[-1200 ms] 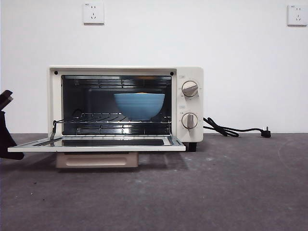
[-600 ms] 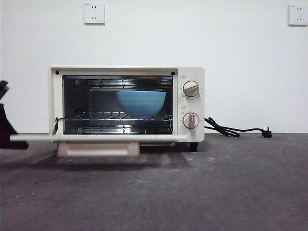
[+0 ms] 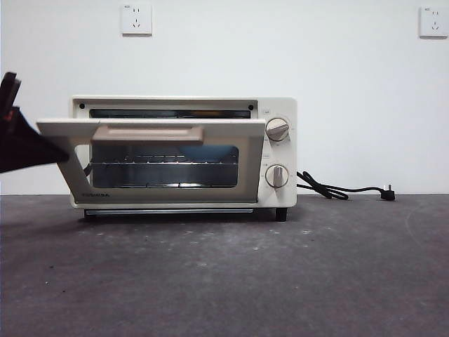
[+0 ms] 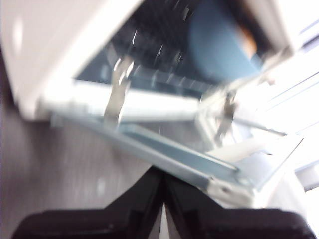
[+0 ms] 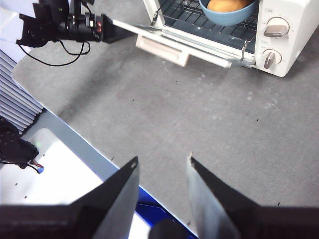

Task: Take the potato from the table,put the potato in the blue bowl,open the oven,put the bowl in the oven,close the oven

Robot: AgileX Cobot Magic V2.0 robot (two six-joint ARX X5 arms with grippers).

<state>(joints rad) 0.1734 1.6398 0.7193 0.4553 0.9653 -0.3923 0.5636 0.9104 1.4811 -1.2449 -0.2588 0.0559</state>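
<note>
Door (image 3: pixel 151 158) of the oven (image 3: pixel 277 105) has swung from flat to about half shut, pushed at its left edge by the left gripper (image 3: pixel 31 147), jaws pressed together. Blue bowl (image 5: pixel 228 14) with potato (image 5: pixel 227 4) sits inside. Right gripper (image 5: pixel 162 172) waits, jaws apart, over the desk (image 3: pixel 280 274).

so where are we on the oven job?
Done: potato sits in the bowl on the rack inside the oven. In hand: the left gripper, jaws together, is under the door at its corner, with the door tilted about halfway up. Left: shutting the door fully. Right gripper waits open over the table.
</note>
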